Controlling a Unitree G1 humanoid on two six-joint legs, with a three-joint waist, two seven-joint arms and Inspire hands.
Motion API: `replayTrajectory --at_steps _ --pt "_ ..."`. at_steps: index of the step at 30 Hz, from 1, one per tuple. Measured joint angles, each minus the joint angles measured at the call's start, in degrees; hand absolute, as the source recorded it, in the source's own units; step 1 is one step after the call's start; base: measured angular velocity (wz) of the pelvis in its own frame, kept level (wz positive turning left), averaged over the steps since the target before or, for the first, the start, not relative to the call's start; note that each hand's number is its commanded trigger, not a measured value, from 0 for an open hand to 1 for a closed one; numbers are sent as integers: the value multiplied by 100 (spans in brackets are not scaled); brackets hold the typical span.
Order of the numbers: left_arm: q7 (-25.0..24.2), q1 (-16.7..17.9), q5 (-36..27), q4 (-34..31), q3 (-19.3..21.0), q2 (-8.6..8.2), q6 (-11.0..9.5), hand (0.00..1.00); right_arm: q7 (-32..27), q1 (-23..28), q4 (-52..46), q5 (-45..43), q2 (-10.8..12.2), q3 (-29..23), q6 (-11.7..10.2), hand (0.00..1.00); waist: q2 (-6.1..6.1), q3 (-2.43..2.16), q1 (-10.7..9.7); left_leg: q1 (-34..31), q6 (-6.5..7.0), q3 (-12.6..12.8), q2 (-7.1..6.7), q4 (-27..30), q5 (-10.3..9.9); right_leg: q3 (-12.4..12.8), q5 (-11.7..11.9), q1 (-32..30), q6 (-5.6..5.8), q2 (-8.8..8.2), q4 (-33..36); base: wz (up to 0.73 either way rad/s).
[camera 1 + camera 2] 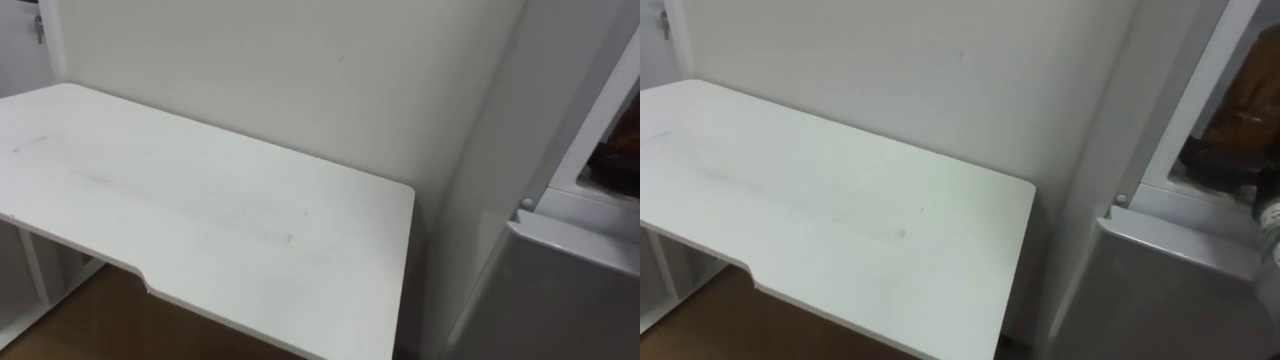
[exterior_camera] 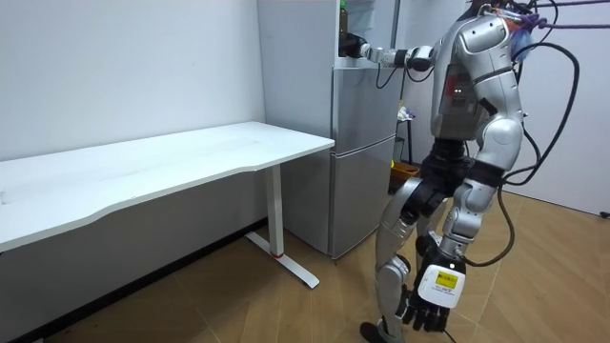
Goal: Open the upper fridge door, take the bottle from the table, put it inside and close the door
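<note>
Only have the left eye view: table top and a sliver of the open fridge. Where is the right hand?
Observer: In the room view the right hand reaches into the top compartment of the fridge, with the arm stretched out about level.
Operator: Bottle in it?
Observer: Cannot tell, the hand is a dark shape against the compartment. A green thing shows just above it at the compartment's edge, too small to name.
Operator: Left hand?
Observer: The left hand hangs low beside the robot's leg, fingers relaxed and holding nothing.
</note>
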Motion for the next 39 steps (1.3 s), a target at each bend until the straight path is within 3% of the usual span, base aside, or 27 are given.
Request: replayTrajectory --at_steps 10,13,18,26,39 --pt "47 99 10 -2 17 -67 7 0 381 461 -504 23 -2 -351 82 0 -51 -3 -67 307 13 86 -47 -199 -12 29 1 286 13 -40 -81 0" --pt "42 106 4 33 15 -126 6 0 548 582 -607 -3 11 -442 80 0 -58 -13 -186 365 14 78 -59 -214 -16 -34 5 366 20 -45 -91 9" --pt "98 149 1 51 18 -301 28 0 653 1132 -1144 -7 53 -706 83 0 96 -93 -264 573 27 51 -87 -227 -91 -86 -23 592 73 -73 -82 6" --pt "175 199 4 231 62 -381 66 0 926 1863 -1432 510 54 -1083 73 0 140 -104 -292 936 61 115 -154 -333 -112 -65 -85 900 158 -173 -199 -1" --pt "148 221 1 270 257 -476 58 0 1175 2279 -1651 717 78 -1367 59 0 152 -114 -548 976 69 247 -149 -358 -113 -40 -85 898 171 -186 -196 -1"
